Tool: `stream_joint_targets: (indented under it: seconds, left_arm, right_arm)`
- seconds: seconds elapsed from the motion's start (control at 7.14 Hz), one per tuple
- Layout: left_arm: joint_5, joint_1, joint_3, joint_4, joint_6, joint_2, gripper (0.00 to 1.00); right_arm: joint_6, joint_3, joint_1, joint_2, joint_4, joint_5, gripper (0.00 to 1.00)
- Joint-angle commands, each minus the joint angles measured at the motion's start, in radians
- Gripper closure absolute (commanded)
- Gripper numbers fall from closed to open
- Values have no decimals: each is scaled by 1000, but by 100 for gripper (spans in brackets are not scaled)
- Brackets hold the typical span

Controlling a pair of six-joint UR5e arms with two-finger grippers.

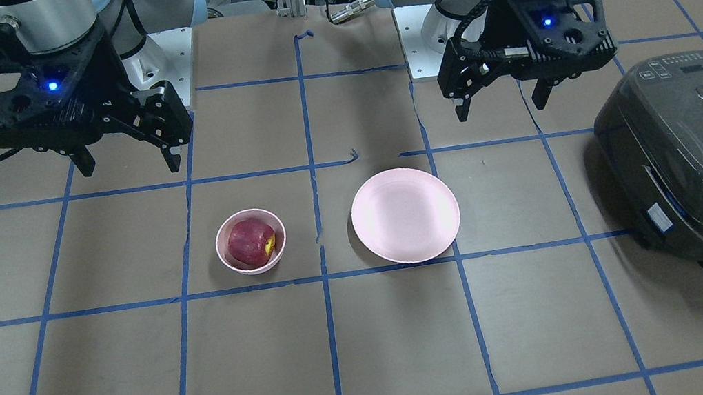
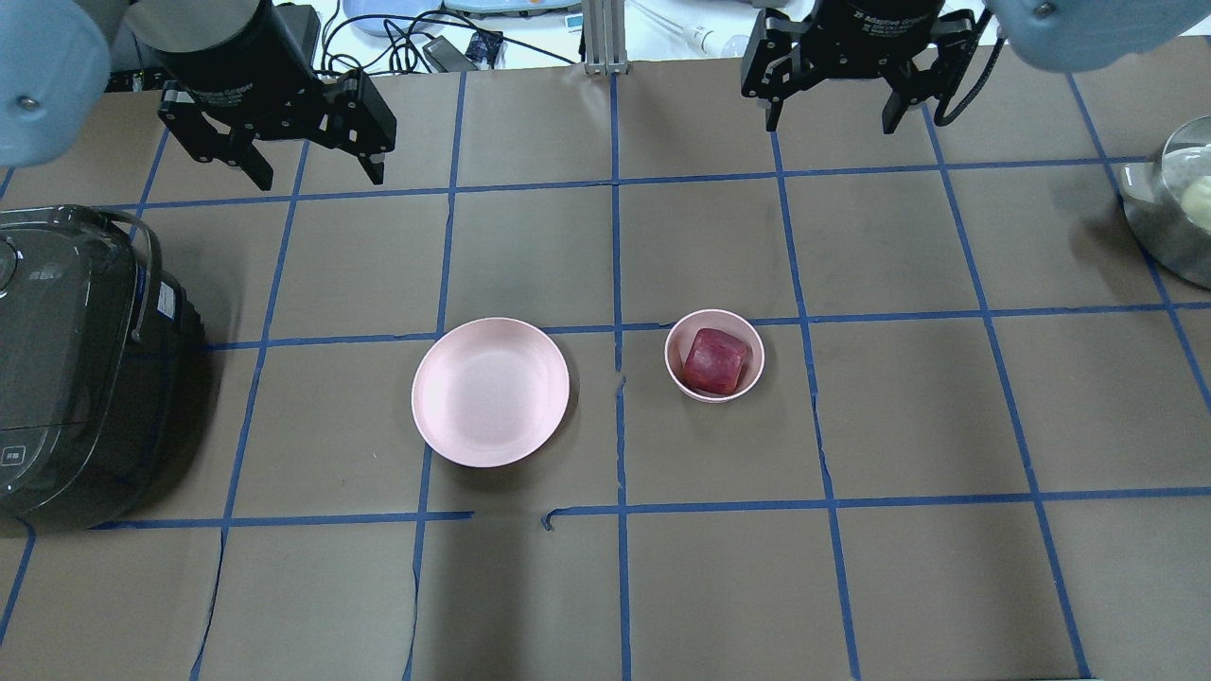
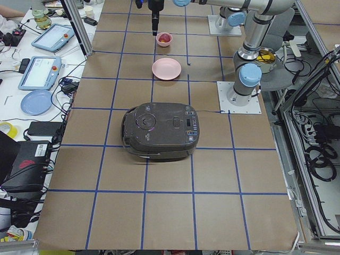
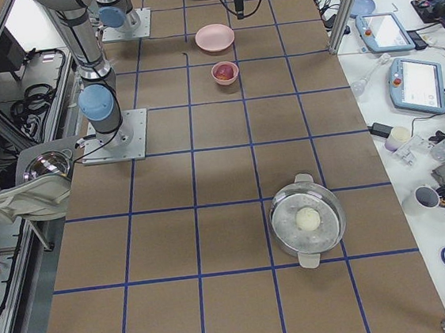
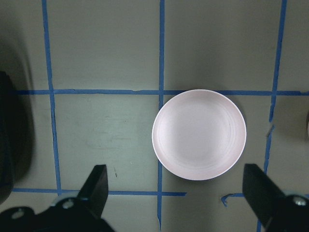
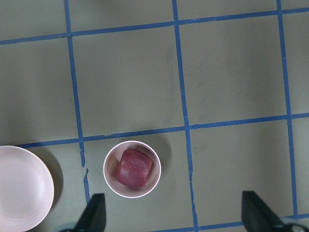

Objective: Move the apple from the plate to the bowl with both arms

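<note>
The dark red apple (image 1: 251,242) with its yellow patch sits inside the small pink bowl (image 1: 255,268). The wide pink plate (image 1: 405,215) is empty and stands beside the bowl, apart from it. My left gripper (image 2: 320,178) is open and empty, raised well behind the plate (image 2: 490,392). My right gripper (image 2: 831,123) is open and empty, raised well behind the bowl (image 2: 674,355) and the apple (image 2: 715,360). The left wrist view looks straight down on the plate (image 5: 199,134). The right wrist view shows the apple (image 6: 134,168) in the bowl (image 6: 110,181).
A dark rice cooker (image 2: 66,369) stands at the table's left end, close to the left arm's side. A steel pot with a glass lid (image 2: 1173,203) sits at the far right. Blue tape lines grid the brown table.
</note>
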Motion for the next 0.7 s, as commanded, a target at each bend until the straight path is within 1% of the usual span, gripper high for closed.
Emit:
stream_joint_targets:
  seconds: [0.0,0.56]
  left_arm:
    - [-20,6,12,-12,1,-19,0]
    - [-24,6,7,-8,0,-22,0]
  right_arm:
    - [0,0,0,0,0,0,0]
    - [0,0,0,0,0,0,0]
